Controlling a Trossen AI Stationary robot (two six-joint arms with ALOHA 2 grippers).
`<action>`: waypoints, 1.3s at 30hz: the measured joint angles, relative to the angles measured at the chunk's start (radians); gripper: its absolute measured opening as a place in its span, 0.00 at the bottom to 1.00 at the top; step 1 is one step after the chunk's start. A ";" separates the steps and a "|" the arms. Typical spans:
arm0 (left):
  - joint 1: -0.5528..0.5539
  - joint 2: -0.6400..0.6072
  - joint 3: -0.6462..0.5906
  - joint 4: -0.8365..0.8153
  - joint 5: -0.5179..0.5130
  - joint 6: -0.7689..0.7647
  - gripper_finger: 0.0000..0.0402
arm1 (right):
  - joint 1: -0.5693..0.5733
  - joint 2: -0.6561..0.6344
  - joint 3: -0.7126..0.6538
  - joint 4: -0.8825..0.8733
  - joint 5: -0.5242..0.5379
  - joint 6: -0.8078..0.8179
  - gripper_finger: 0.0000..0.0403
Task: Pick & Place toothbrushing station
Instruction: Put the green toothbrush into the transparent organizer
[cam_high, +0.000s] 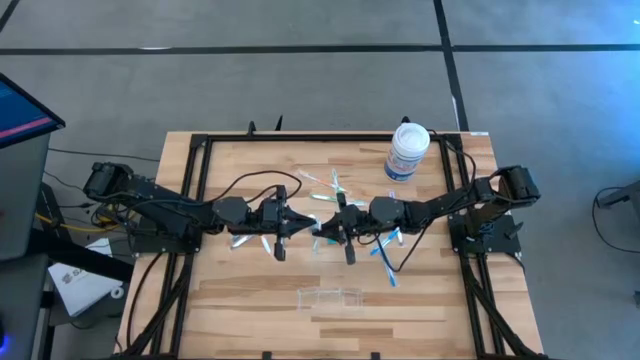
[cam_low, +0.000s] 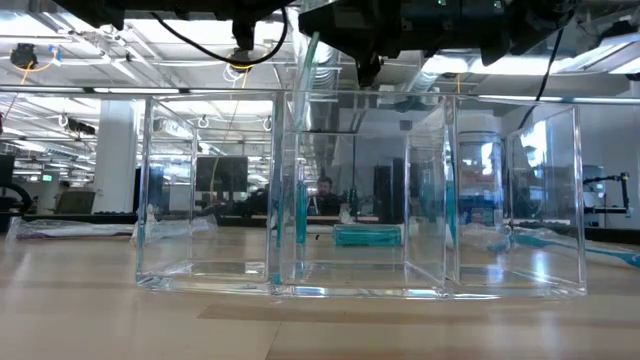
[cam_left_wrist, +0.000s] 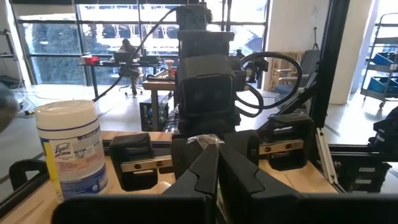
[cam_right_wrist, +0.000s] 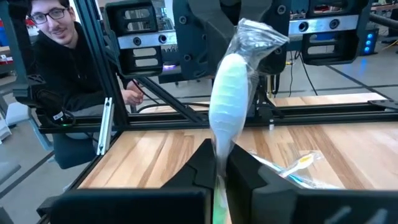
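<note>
A green-and-white toothbrush in a clear wrapper (cam_right_wrist: 231, 93) is held up over the table's middle, between my two grippers. My left gripper (cam_high: 303, 226) comes from the left and my right gripper (cam_high: 322, 230) from the right. Both point level and are shut on the toothbrush. In the low view it shows as a pale green stick (cam_low: 305, 65) slanting down from the grippers. The clear tray (cam_high: 330, 296) rests flat on the table near the front edge. Other toothbrushes (cam_high: 385, 262) lie flat around the grippers. A short teal tube (cam_low: 368, 235) lies behind the tray. My left gripper has the crumpled clear wrapper at the toothbrush's upper end (cam_left_wrist: 204, 140) at the tips of its shut fingers, coming level from the table's left. My right gripper pinches the toothbrush's lower part (cam_right_wrist: 217, 163) between its two fingers, level from the table's right. The fingers lie across the toothbrush. It stands tilted above the fingers, clear of the table.
A big white tub with a blue label (cam_high: 408, 150) stands at the far right of the table. More toothbrushes (cam_high: 325, 190) lie toward the far edge and some (cam_high: 245, 240) at the left. A person (cam_right_wrist: 50, 93) sits beyond the table's frame.
</note>
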 joint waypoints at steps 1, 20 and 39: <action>0.000 0.000 0.000 0.000 -0.004 0.000 0.02 | 0.000 0.000 0.000 0.000 0.000 -0.001 0.02; -0.002 -0.093 -0.002 -0.150 -0.043 0.021 0.32 | 0.034 -0.086 -0.001 -0.158 -0.018 -0.029 0.01; -0.004 -0.092 -0.002 -0.157 -0.040 0.021 0.30 | 0.218 -0.126 -0.001 -0.190 0.063 -0.030 0.01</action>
